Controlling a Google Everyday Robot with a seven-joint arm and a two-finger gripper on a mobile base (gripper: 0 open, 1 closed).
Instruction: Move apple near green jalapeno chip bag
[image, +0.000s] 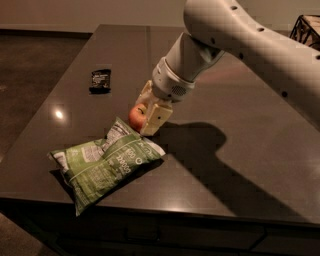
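The small red and yellowish apple (136, 116) sits between the cream fingers (155, 118) of my gripper (142, 117), low over the dark table (235, 150). The gripper is opening around the apple. The large crinkled light-green jalapeno chip bag (105, 162) lies flat near the table's front left edge. Its upper right corner is just below and left of the apple, almost touching the gripper. My white arm reaches in from the upper right and hides the apple's right side.
A small black wrapper (100, 80) lies on the table further back on the left. A dark wire basket (306, 27) stands at the far right corner. The table's front edge runs just below the bag.
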